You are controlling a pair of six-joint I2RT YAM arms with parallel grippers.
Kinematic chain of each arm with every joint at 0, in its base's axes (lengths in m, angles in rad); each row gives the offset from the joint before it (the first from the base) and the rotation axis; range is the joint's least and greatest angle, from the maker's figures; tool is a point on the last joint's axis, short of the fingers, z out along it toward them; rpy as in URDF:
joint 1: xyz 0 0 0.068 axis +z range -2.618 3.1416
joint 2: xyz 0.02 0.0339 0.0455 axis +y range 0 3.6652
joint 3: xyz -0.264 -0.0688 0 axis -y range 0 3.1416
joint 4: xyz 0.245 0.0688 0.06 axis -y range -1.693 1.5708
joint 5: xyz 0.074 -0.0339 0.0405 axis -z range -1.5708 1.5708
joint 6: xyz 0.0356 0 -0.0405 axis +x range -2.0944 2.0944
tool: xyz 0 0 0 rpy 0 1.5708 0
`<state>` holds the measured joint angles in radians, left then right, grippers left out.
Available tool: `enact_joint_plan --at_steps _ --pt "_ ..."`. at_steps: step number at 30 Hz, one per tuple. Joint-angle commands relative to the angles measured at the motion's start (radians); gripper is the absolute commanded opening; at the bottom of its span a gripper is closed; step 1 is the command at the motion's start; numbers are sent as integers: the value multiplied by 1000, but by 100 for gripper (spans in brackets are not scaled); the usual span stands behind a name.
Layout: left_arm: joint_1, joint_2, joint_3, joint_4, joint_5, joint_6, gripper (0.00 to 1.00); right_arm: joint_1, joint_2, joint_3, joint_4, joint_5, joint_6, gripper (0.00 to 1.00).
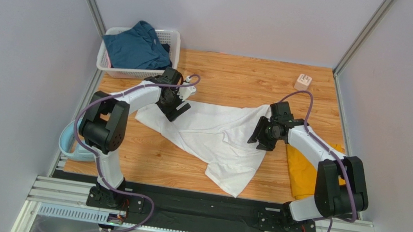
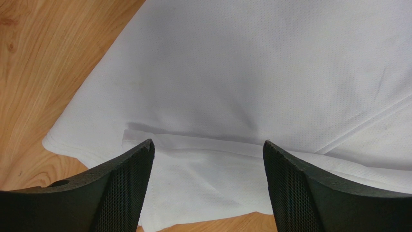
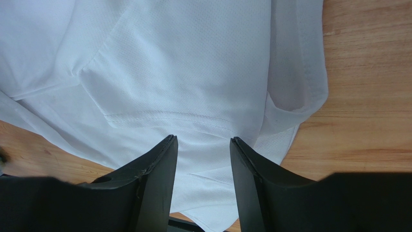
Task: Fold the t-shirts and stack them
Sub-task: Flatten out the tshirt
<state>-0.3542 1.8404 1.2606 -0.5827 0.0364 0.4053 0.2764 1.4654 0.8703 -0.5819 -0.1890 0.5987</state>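
The white t-shirt (image 1: 215, 138) lies spread and rumpled across the middle of the wooden table. My left gripper (image 1: 175, 109) hovers over its far left part, jaws wide open and empty; in the left wrist view the gripper (image 2: 208, 150) shows white cloth (image 2: 251, 82) between the fingers. My right gripper (image 1: 261, 136) is at the shirt's right edge, jaws partly open and empty over a hem (image 3: 193, 96) in the right wrist view, where the gripper (image 3: 203, 140) shows. The mustard-yellow t-shirt (image 1: 302, 175) lies under my right arm. The dark teal-blue t-shirt (image 1: 137, 47) sits in the basket.
The white lattice basket (image 1: 172, 36) stands at the far left corner. A small pale box (image 1: 303, 81) sits at the far right. A pale-blue curved object (image 1: 67, 140) lies at the table's left edge. Grey walls close in both sides.
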Motion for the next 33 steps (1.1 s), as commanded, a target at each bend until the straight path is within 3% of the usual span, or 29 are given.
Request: enact_joint_plan --at_steps 1,10,18,23,26,27,29,30,33 --pt "-8 -93 -26 0 -33 -8 88 4 26 -23 48 -10 4 50" --pt "-5 -222 -244 96 -118 38 88 4 64 -14 76 -21 0 49" --pt "46 -80 -58 95 -168 -60 89 4 16 -19 68 -35 -10 48" --pt "64 12 39 47 -115 -97 86 4 -2 -34 70 -38 -10 43" --pt "77 48 56 26 -73 -105 65 4 -13 -40 65 -36 -11 41" --pt "78 52 45 26 -64 -105 45 4 -16 -40 62 -30 -13 41" --pt "83 53 31 26 -53 -100 27 4 -20 -40 56 -24 -17 40" --pt "84 51 17 24 -50 -95 11 4 -22 -39 53 -20 -19 40" --pt "92 39 -3 23 -43 -92 5 4 -16 -33 50 -20 -20 38"
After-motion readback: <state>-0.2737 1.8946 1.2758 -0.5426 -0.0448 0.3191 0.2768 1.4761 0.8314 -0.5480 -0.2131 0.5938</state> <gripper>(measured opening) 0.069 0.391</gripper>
